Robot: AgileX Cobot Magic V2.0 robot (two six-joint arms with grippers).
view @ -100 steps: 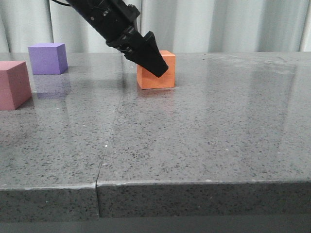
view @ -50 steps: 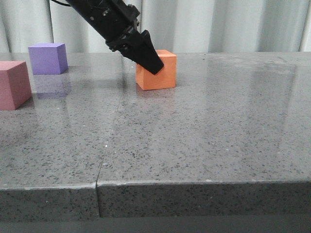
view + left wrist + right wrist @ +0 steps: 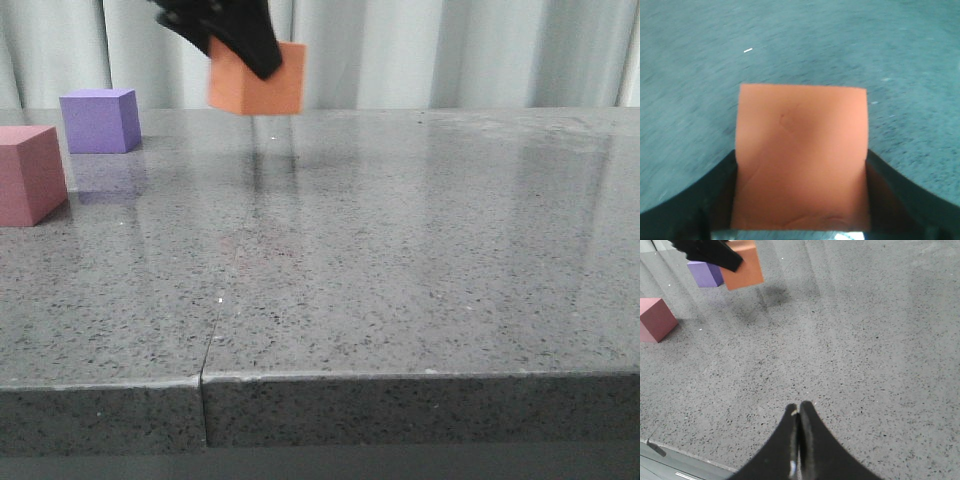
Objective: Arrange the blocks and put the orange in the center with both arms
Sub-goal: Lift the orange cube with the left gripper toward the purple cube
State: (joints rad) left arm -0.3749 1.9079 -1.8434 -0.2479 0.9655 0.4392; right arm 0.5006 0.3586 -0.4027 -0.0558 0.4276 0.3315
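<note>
My left gripper [image 3: 262, 62] is shut on the orange cube [image 3: 258, 87] and holds it in the air above the far part of the table. In the left wrist view the orange cube [image 3: 802, 150] fills the space between the black fingers [image 3: 715, 195]. It also shows lifted in the right wrist view [image 3: 742, 267]. The purple cube [image 3: 98, 120] stands at the far left, and the dusty pink cube [image 3: 28, 174] stands nearer, at the left edge. My right gripper [image 3: 799, 407] is shut and empty, above the table's near part.
The grey speckled stone table [image 3: 400, 250] has a seam [image 3: 222, 300] running front to back and a front edge [image 3: 400, 378] near the camera. A pale curtain [image 3: 450, 50] hangs behind the table.
My left gripper has lifted the orange cube off the table and carried it up and to the left. The purple and pink cubes have not moved.
</note>
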